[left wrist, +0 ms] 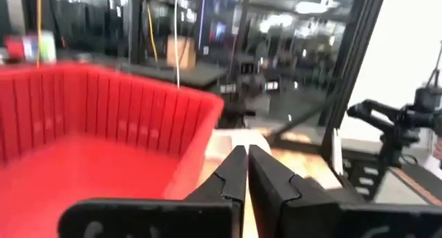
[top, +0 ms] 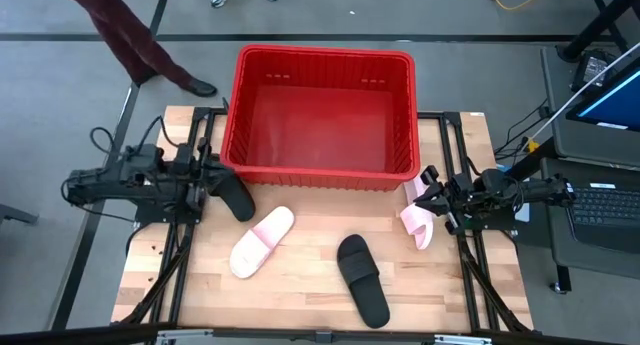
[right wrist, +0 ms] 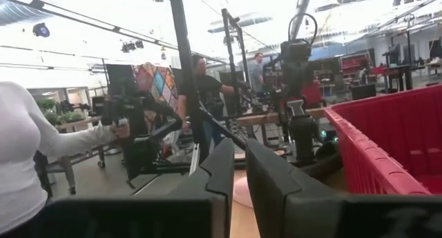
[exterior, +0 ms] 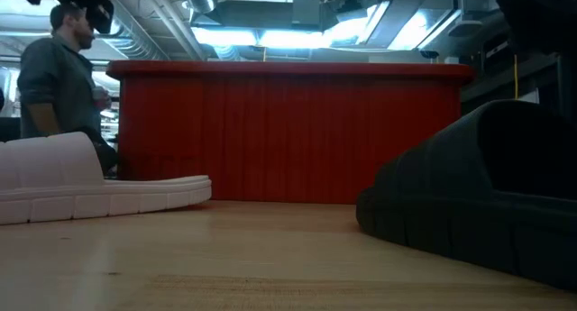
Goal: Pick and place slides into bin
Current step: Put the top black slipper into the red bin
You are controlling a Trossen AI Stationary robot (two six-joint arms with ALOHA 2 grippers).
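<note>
A red bin (top: 322,115) is sitting empty at the far edge of the wooden desk (top: 300,295), seen from above, while two dark arms are flanking it. The left claw (top: 227,172) is raised near the bin's left front corner with its fingers pressed together and holding a black slide (top: 236,197), which is hanging down from the fingertips. On the right, the right claw (top: 432,200) is hovering above a pale pink slide (top: 417,221), close to the bin's right front corner, the shoe lying on the desk. A second pink slide (top: 262,242) and a second black slide (top: 362,279) are lying flat on the desk in front of the bin, well apart. A person (exterior: 61,86) is standing beyond the desk.
</note>
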